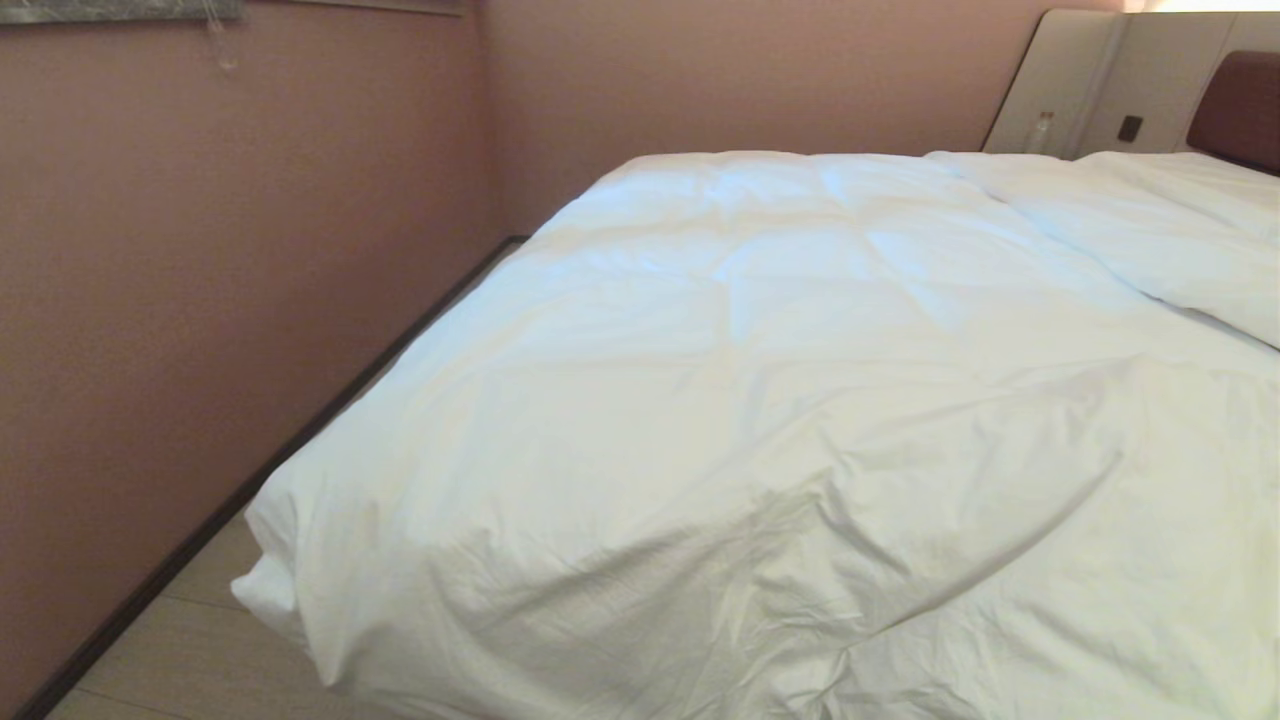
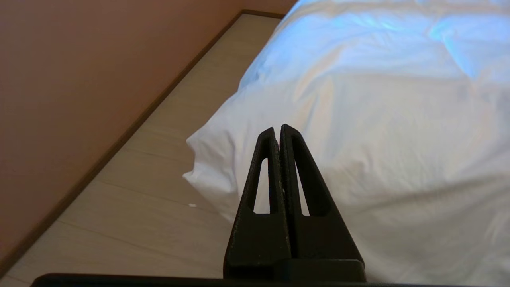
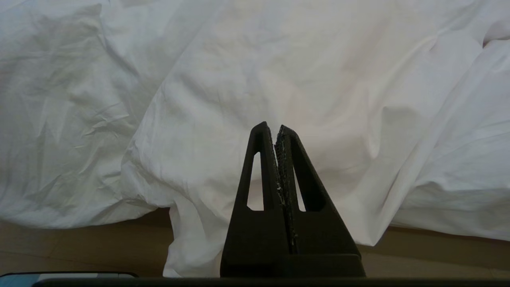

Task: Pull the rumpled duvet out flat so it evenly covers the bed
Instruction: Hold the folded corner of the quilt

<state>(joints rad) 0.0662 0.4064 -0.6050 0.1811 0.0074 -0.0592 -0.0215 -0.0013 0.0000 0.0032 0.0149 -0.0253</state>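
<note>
Across the bed, puffy creased duvet, left gripper pressed together, empty

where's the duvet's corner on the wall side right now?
In the head view the duvet corner hangs off the bed's lower left, over the floor strip beside the pink wall; the shut left gripper is near it, apart.

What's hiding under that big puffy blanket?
The duvet covers nearly the whole bed; only its brown headboard shows past it. White bedding lies beside the headboard. The mattress, sheet and base are covered, so they cannot be seen.
</note>
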